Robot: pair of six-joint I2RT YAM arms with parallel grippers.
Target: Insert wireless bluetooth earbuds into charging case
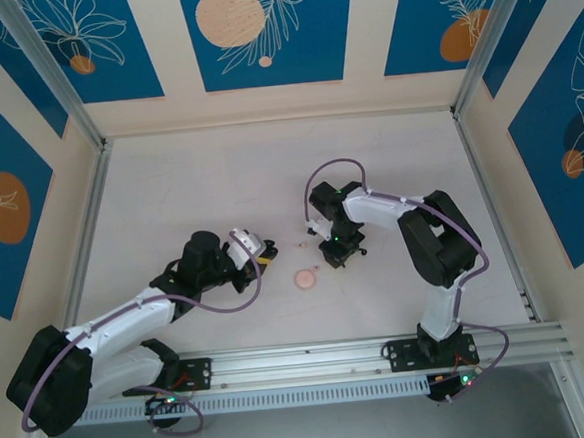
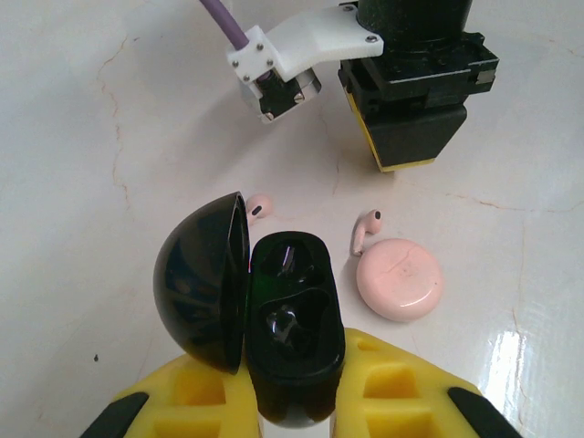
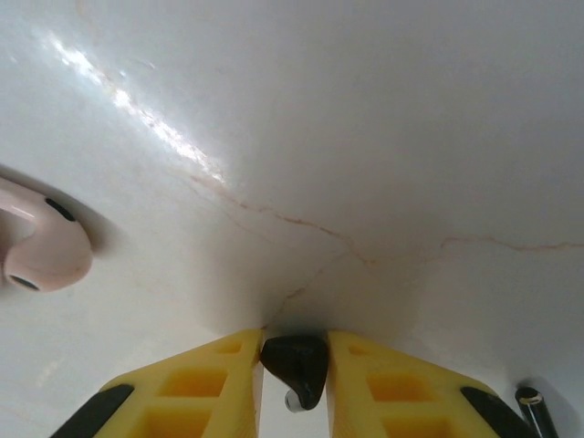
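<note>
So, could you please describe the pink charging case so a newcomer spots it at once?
On the white table, look between the left gripper and the right gripper. The pink case lies flat there, a closed round disc; the black case nearby is open and gripped, and the pink earbuds are far smaller.

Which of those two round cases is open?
The black case, hinged wide open in the left gripper; the pink case lies shut on the table.
</note>
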